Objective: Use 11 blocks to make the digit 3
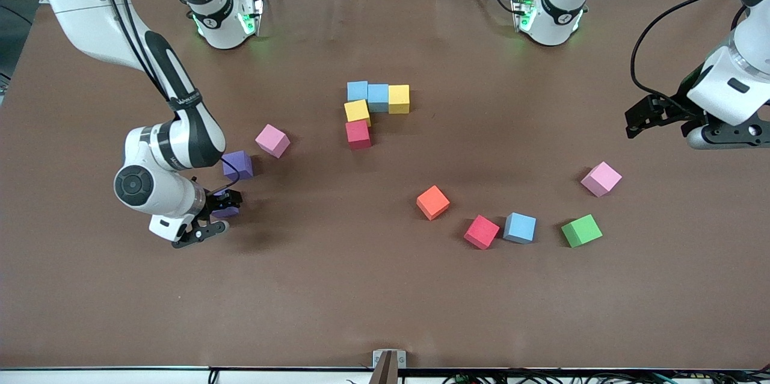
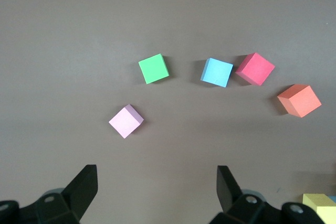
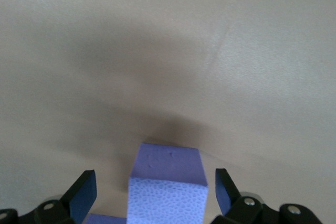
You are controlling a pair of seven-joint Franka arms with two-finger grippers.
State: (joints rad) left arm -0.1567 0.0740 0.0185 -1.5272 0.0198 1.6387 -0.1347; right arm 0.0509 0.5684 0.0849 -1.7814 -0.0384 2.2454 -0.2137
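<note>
- Digit 3 [image 1: 370, 107], partly built, mid-surface: five cubes touching. Three form a bar running along the line between the arms' ends: light blue cube [image 1: 357, 90], second light blue [image 1: 378, 97], yellow cube [image 1: 399, 99]. From the bar's end toward the right arm, a yellow cube [image 1: 357, 111] and a red cube [image 1: 358, 134] run toward the front camera, so the long axis so far is an L.
- Loose cubes nearer the camera, toward the left arm's end: orange [image 1: 433, 201], red [image 1: 481, 231], light blue [image 1: 520, 227], green [image 1: 581, 230]; pink cube [image 1: 601, 179] beside them.
- Toward the right arm's end: purple cube [image 1: 237, 164], pink cube [image 1: 272, 140].
- Right end effector [image 1: 218, 212]: low at the surface, fingers spread on either side of a second purple cube [image 3: 169, 184], gaps visible both sides, not pinching.
- Left end effector [image 1: 637, 119]: up over the surface's left-arm end, fingers spread, holding nothing.
- Front view hides most of the second purple cube; the right wrist view shows it square between the fingers.
- The left wrist view shows the five loose cubes, tilted at varied angles.
</note>
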